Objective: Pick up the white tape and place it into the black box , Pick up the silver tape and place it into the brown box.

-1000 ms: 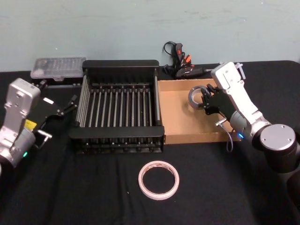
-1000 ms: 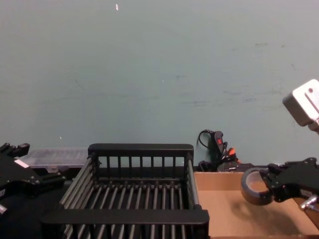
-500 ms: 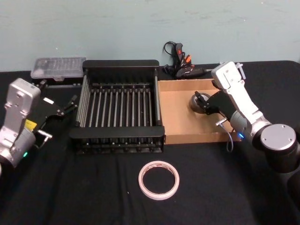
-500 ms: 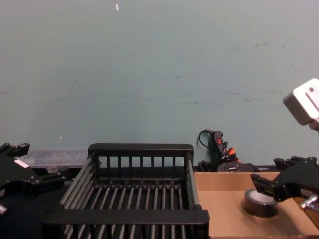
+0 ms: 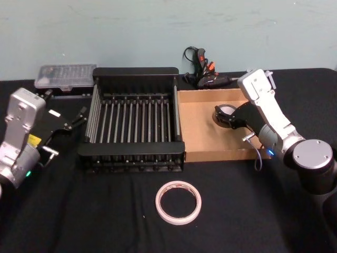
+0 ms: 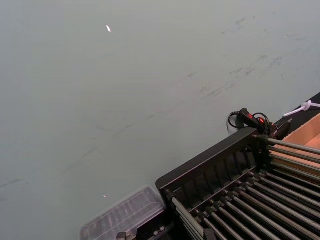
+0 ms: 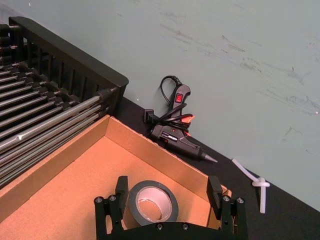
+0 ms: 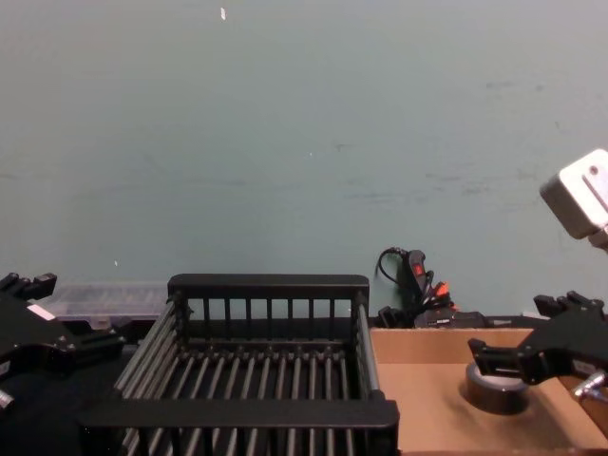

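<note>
Two tapes: silver tape (image 5: pixel 225 113) lies flat inside the brown box (image 5: pixel 202 134), hole facing up; white tape (image 5: pixel 178 202) lies flat on the black table (image 5: pixel 105 211), hole up, at 6 o'clock from the black box (image 5: pixel 136 117).
Axes: both rolls have their round faces level, core axis upright, so neither has a long side.
Silver tape place: near the box's middle; in the right wrist view it sits between the two fingers (image 7: pixel 120 186), clear of both.
Right gripper (image 5: pixel 224 116): open, jaws spread wide around the roll, gripping nothing.
Left gripper (image 5: pixel 79 117): at 9 o'clock from the black box, over the table; it is open.
Boxes: black box and brown box stand side by side, touching, brown at 3 o'clock of black.
Hidden: the right gripper covers part of the silver roll in the head view; the chest view cuts off both boxes' near edges.
Behind: glue gun (image 5: pixel 202 71) at 12 o'clock of the brown box; clear case (image 5: pixel 66 75) at 10 o'clock of the black box.
</note>
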You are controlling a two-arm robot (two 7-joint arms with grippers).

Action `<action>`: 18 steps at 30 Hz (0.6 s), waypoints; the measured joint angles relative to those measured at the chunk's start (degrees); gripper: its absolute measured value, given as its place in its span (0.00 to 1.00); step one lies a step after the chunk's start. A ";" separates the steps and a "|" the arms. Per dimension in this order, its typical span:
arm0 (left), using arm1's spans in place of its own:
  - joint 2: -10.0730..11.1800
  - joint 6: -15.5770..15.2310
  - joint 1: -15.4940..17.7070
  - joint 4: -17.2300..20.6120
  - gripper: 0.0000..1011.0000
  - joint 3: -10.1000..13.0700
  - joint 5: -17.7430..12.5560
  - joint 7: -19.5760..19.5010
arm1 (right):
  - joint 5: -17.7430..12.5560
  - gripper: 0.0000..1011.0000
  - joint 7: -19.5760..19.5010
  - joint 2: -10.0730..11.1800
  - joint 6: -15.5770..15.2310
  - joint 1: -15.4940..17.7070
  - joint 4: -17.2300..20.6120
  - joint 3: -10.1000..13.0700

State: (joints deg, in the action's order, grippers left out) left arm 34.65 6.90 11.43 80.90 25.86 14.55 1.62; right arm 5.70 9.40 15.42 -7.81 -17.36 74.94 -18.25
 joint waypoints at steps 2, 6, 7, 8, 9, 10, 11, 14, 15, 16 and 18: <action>0.00 0.00 0.00 0.00 0.99 0.00 0.00 0.00 | -0.01 0.99 0.00 0.00 0.00 0.00 0.01 0.00; 0.00 0.00 0.00 0.00 0.99 0.00 0.00 0.00 | -0.01 0.99 0.00 0.00 0.00 0.00 0.01 0.00; 0.00 0.00 0.00 0.00 0.99 0.00 0.00 0.00 | -0.01 0.99 0.00 0.00 0.00 0.00 0.01 0.00; 0.00 0.00 0.00 0.00 0.99 0.00 0.00 0.00 | -0.01 0.99 0.00 0.00 0.00 0.00 0.01 0.00; 0.00 0.00 0.00 0.00 0.99 0.00 0.00 0.00 | -0.01 0.99 0.00 0.00 0.00 0.00 0.01 0.00; 0.00 0.00 0.00 0.00 0.99 0.00 0.00 0.00 | -0.01 0.99 0.00 0.00 0.00 0.00 0.01 0.00; 0.00 0.00 0.00 0.00 0.99 0.00 0.00 0.00 | -0.01 0.99 0.28 -0.02 0.11 0.13 0.19 0.20; 0.00 0.00 0.00 0.00 0.99 0.00 0.00 0.00 | -0.15 0.99 0.88 0.00 0.18 0.71 1.00 0.75; 0.00 0.00 0.00 0.00 0.99 0.00 0.00 0.00 | -0.25 0.99 1.28 0.11 0.16 1.18 1.71 1.08; 0.00 0.00 0.00 0.00 0.99 0.00 0.00 0.00 | -0.31 0.99 1.49 0.20 0.09 1.47 2.21 1.29; 0.00 0.00 0.00 0.00 0.99 0.00 0.00 0.00 | -0.37 0.99 2.13 0.55 -0.49 2.52 3.93 1.88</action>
State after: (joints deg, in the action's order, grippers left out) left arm 34.65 6.91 11.43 80.90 25.86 14.55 1.62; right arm 5.33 11.53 15.97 -8.29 -14.84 78.87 -16.37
